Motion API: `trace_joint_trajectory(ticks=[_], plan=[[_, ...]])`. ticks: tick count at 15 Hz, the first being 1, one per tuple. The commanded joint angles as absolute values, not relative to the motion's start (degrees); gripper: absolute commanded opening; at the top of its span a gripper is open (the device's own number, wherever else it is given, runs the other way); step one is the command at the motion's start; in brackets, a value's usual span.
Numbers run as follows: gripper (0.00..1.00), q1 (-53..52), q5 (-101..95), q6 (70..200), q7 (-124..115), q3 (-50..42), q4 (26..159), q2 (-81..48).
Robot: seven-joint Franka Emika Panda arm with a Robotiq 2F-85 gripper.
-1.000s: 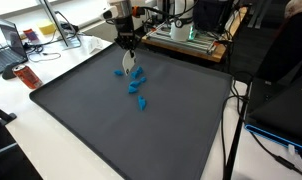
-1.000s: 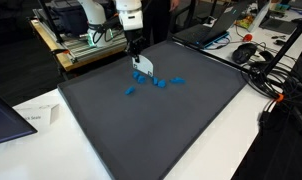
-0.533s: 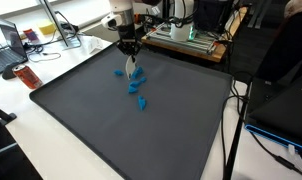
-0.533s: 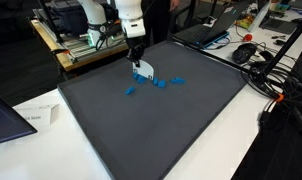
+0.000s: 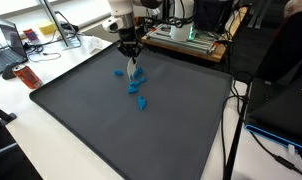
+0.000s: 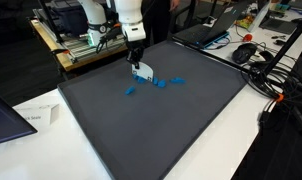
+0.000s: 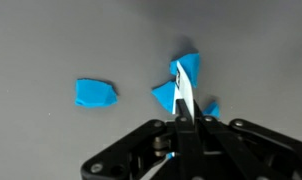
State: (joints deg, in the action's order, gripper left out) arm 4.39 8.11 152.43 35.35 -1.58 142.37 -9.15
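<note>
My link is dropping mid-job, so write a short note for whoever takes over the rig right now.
The tool is shut on a thin white card, held edge-on.
The card sits among a cluster of blue pieces; a lone blue piece lies apart on the grey mat.
Done: card gripped, at the cluster.
Left: pieces lie scattered, none gathered.

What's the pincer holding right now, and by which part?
A thin white card, pinched at its top end by the shut pincer; its lower end is down among the blue pieces.
</note>
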Motion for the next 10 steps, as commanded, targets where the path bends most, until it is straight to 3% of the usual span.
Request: trace_joint_trajectory(ticks=[1, 10], plan=[[0.01, 5.61, 7.25, 152.88, 36.68, -0.44, 142.91, -10.08], [0.01, 6.09, 7.16, 155.29, 37.43, -0.03, 142.58, -13.01]])
